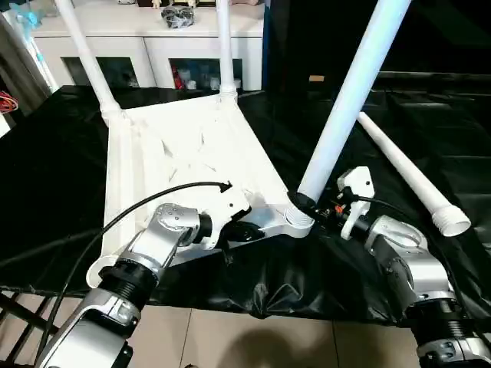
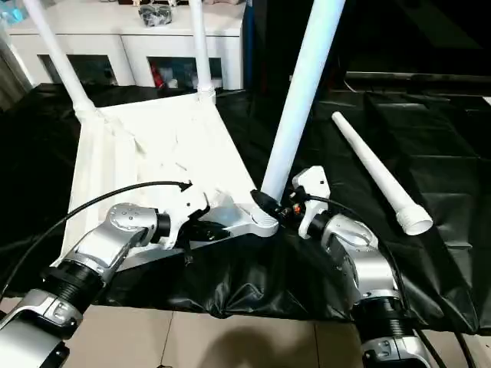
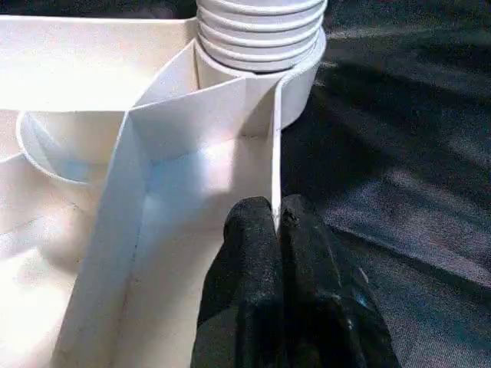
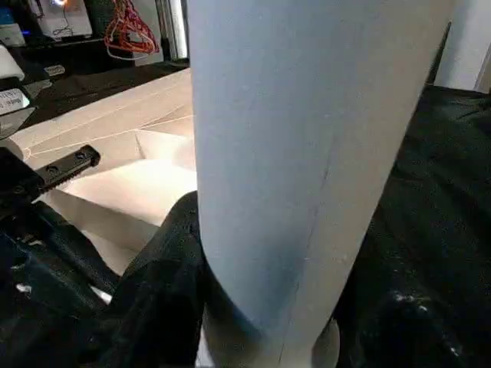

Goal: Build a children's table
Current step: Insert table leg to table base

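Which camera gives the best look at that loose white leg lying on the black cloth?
The left eye view: the loose leg lies there whole, from narrow tip to ribbed end, right of the right gripper. The right eye view shows the same, slightly shifted.

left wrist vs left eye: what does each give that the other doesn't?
Left wrist alone: the left gripper shut on the thin side wall of the tabletop, and the ribbed end of the near leg seated in its corner socket.
Left eye alone: two far legs standing in their sockets, a fourth leg lying loose on the black cloth, the right gripper around the near leg's base, and the white cabinet behind.
Both: tabletop underside up, near leg, black cloth.
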